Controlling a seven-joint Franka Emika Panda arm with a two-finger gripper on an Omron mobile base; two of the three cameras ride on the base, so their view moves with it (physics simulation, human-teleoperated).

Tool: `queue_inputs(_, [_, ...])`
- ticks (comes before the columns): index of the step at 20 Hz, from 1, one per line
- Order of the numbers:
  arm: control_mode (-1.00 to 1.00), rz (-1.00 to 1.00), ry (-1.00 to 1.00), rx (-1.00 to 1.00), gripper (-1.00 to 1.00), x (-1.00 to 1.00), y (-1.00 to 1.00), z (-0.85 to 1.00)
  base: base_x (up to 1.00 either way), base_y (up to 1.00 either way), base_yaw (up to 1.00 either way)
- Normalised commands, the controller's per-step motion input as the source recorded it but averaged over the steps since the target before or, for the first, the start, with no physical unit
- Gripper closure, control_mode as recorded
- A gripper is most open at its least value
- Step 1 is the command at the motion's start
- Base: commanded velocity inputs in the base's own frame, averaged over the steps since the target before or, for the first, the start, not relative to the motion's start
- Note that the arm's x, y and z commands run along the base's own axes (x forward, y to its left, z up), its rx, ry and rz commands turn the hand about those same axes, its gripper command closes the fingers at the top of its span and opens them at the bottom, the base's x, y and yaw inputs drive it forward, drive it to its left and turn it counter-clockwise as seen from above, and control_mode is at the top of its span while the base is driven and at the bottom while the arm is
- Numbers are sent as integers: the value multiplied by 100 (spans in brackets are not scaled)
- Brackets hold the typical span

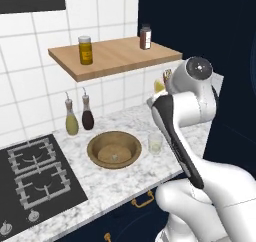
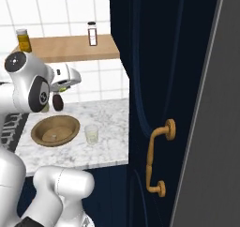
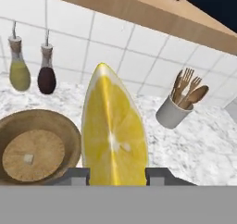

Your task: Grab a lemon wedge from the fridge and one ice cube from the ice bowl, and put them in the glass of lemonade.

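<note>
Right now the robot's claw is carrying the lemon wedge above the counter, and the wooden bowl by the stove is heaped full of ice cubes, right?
Not quite. The gripper does hold the lemon wedge above the counter, but the ice bowl beside the stove is not heaped: the hand view and left base view show one small ice cube on its bottom.

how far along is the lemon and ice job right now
Done: the lemon wedge is out of the fridge, clamped in the end effector above the counter. In hand: carrying it toward the glass of lemonade, which shows no wedge in it. Left: drop it in, then fetch the small ice cube lying in the ice bowl and add that too.
</note>
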Motion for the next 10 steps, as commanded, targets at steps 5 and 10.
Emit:
queue_inputs(5, [-100, 23, 19, -26, 100, -6, -24, -24, 0, 0, 0])
queue_inputs(10, [-100, 40, 25, -42, 100, 0, -22, -46, 0, 0, 0])
